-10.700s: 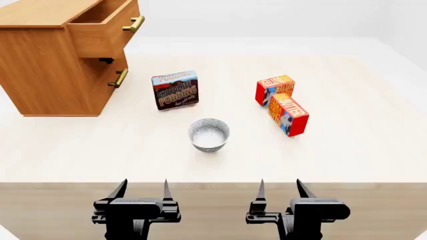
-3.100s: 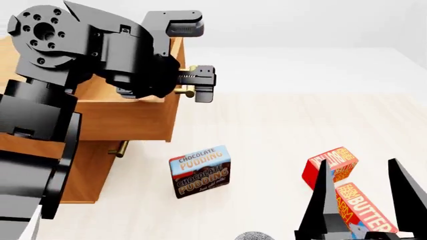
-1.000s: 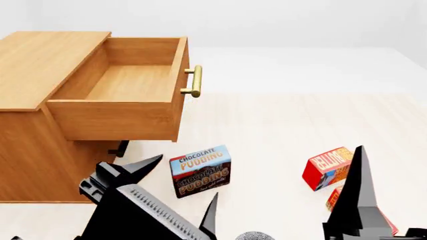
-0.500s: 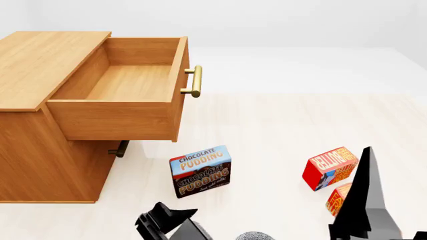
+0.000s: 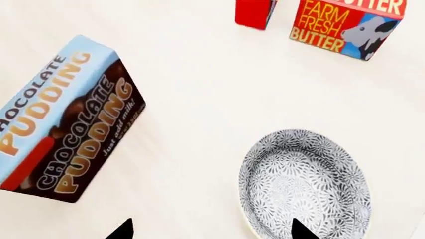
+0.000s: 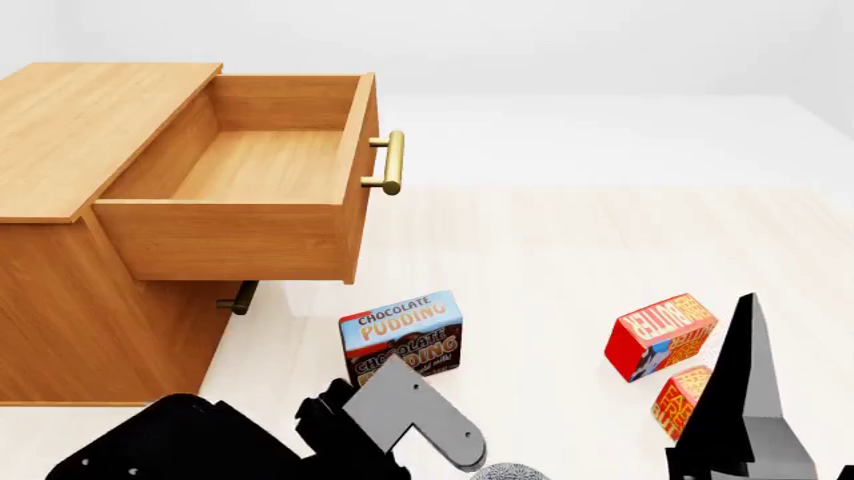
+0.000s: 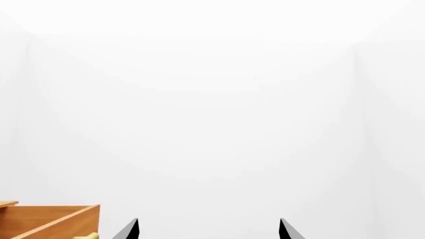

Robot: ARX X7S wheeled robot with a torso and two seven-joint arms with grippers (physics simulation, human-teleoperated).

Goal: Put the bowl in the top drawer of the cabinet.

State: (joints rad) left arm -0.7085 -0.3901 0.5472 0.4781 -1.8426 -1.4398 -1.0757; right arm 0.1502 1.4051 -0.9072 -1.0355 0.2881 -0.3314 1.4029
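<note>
Left arm (image 6: 200,445) matte black (grey screwed plate); pointed black fingertips (image 5: 300,230).

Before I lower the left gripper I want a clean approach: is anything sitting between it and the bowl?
Nothing visible does. In the left wrist view the left gripper is open, one fingertip over the bowl, the other beside it over bare table. The chocolate pudding box stands off to one side, apart from the bowl.

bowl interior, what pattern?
The bowl has a grey-and-white speckled, floral-like print inside, seen best in the left wrist view.
</note>
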